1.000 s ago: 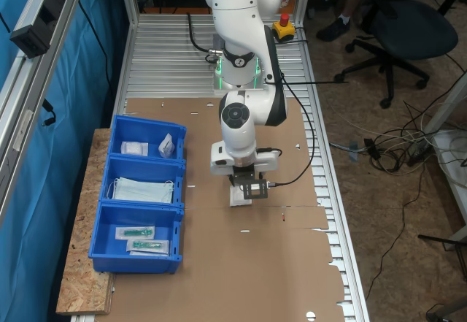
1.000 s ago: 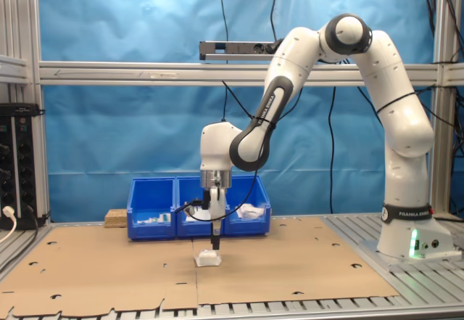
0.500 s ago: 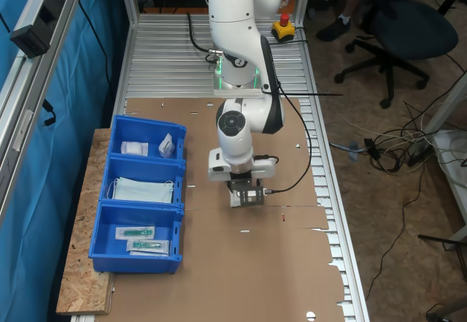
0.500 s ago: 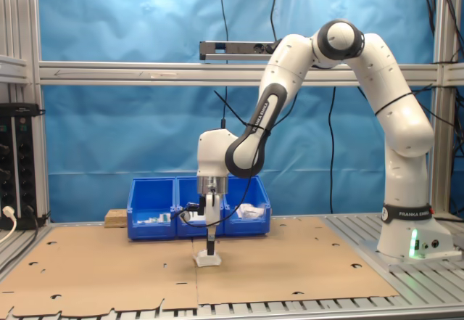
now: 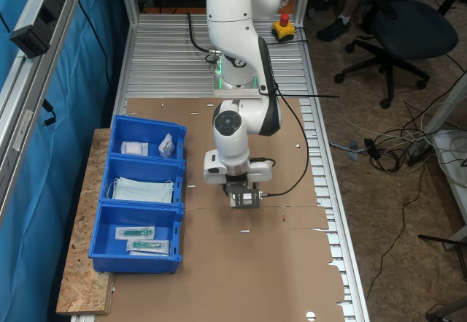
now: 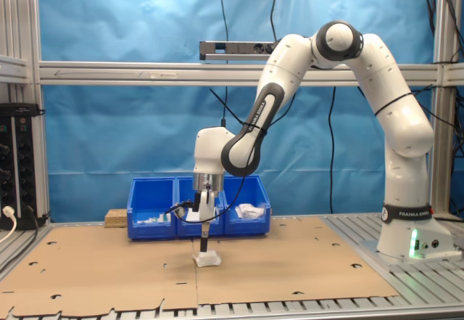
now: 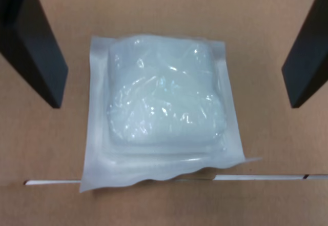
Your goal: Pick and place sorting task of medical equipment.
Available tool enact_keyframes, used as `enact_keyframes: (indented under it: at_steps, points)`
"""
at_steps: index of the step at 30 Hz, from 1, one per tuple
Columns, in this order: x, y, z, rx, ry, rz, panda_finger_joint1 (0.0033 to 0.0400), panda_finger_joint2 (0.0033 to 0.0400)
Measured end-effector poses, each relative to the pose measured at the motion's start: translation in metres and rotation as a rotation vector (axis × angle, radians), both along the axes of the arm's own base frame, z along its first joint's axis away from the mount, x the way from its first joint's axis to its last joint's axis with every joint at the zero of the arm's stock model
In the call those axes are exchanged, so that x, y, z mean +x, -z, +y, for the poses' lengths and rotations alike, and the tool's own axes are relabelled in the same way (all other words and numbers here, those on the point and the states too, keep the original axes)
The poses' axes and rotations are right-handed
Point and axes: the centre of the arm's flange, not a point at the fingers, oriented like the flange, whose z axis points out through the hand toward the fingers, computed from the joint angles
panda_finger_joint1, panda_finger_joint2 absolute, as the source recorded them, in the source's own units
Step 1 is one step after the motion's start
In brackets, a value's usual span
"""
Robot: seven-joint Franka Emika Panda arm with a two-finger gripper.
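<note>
The medical equipment, a puffy square white packet (image 7: 164, 108) (image 6: 207, 260), lies flat on the brown cardboard. My gripper (image 7: 174, 105) is open and straddles it, with one black finger (image 7: 36, 52) on each side and a clear gap to the packet's edges. In the second exterior view the gripper (image 6: 204, 249) points straight down, its tips just above the packet. In the first exterior view the gripper (image 5: 242, 201) covers most of the packet.
A blue three-part bin (image 5: 117, 163) (image 6: 199, 207) stands at the first exterior view's left, holding white packets (image 5: 135, 147), a pale blue mask (image 5: 142, 189) and clear packets with green parts (image 5: 139, 232). A seam in the cardboard (image 5: 292, 207) runs by the packet.
The arm has shifted a little toward the first exterior view's left, keeping the open gripper over the packet. The packet has not moved.
</note>
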Motion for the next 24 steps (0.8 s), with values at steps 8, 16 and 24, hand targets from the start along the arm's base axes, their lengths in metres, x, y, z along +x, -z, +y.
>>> enact_keyframes:
  at_steps: [8, 16, 24]
  points:
    - [0.0, 0.004, 0.002, 0.002, -0.003, 0.005, 0.04, 0.04]
    - [-0.001, 0.007, 0.005, 0.003, -0.008, 0.009, 0.04, 0.04]
    - [-0.002, 0.012, 0.006, 0.007, -0.008, 0.018, 0.04, 0.04]
